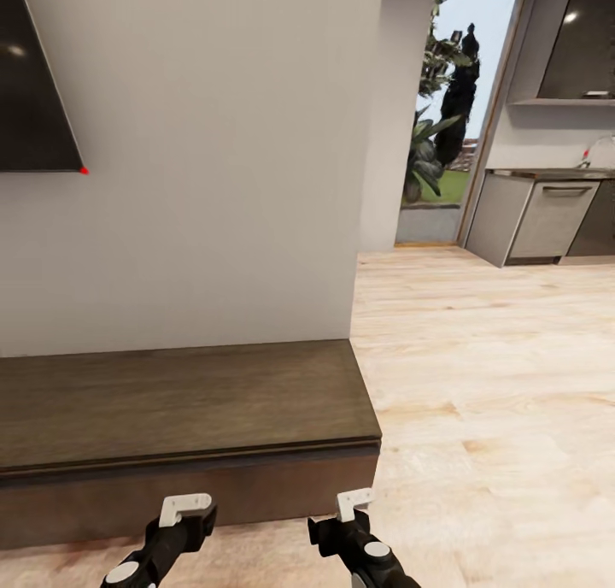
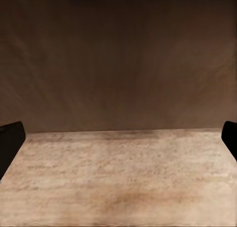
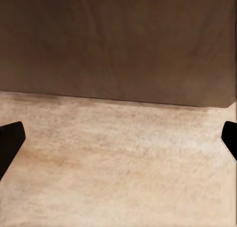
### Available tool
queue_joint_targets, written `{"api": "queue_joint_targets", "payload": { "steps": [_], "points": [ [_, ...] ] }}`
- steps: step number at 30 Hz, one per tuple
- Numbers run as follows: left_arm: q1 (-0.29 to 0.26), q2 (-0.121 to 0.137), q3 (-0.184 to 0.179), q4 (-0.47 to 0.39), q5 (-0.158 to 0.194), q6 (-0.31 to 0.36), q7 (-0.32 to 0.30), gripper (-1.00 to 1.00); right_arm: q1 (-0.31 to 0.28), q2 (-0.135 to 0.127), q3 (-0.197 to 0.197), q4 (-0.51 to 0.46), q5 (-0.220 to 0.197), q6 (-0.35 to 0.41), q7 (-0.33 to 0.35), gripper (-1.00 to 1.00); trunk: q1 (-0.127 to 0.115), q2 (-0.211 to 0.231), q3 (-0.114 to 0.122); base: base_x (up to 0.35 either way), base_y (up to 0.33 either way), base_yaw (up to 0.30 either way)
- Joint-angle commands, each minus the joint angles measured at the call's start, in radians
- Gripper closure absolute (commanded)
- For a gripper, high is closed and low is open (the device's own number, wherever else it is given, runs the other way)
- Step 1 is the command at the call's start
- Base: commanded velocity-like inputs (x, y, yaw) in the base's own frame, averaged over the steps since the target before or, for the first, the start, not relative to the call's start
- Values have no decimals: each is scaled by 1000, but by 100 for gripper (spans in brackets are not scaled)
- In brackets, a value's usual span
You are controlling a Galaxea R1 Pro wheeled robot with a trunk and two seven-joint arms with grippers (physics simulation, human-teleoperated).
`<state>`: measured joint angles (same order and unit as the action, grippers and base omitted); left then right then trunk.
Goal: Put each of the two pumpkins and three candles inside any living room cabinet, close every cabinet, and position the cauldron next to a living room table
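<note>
1. The cabinet [image 1: 184, 426] — a long, low dark-brown wood unit — stands against the white wall [image 1: 213, 144], its right end near the middle of the head view; its drawer front looks shut.
2. The left end effector [image 1: 186, 509] hangs low just in front of the cabinet front, over the light wood floor [image 1: 495, 383]. Its wrist view shows dark fingertips [image 2: 11, 143] set wide apart, with nothing between them.
3. The right end effector [image 1: 354, 504] sits near the cabinet's right corner — its fingertips [image 3: 10, 143] are likewise spread apart and empty.
4. A black TV [image 1: 34, 84] hangs on the wall at upper left.
5. Beyond the wall, grey kitchen cabinets [image 1: 547, 220] stand beside a glass door [image 1: 457, 109].
</note>
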<state>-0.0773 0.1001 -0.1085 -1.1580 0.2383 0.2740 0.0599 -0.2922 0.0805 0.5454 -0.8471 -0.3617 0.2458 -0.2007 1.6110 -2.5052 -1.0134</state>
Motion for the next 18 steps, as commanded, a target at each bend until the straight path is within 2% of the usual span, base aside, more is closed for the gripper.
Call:
{"api": "queue_joint_targets", "payload": {
  "steps": [1, 6, 10, 12, 14, 18],
  "points": [
    [0, 1, -3, -1, 10, 14, 7, -100, -1, -1, 4, -2, -8, 4, -9, -100, -1, 0, 3, 0, 0, 0],
    [-4, 0, 1, 2, 10, 125, 8, -100, -1, 4, 6, -5, -1, 7, -8, -100, -3, 1, 22, 0, 0, 0],
    [-7, 0, 13, 5, 10, 174, 10, -100, -2, 3, 8, -11, 3, 42, -9, -100, -5, 2, 38, 0, 0, 0],
    [-8, -1, 33, 6, 9, 193, 9, -100, -2, 1, 9, -22, 3, 65, -9, -100, -6, 2, 46, 0, 0, 0],
    [-8, -1, 85, 10, 6, 232, 9, -100, -2, -2, 11, -45, 4, 94, -7, -100, -6, 3, 53, 0, 0, 0],
    [-8, -3, 118, 16, 5, 265, 9, -100, -1, -3, 11, -61, 4, 109, -7, -100, -8, 4, 69, 0, 0, 0]
  ]
}}
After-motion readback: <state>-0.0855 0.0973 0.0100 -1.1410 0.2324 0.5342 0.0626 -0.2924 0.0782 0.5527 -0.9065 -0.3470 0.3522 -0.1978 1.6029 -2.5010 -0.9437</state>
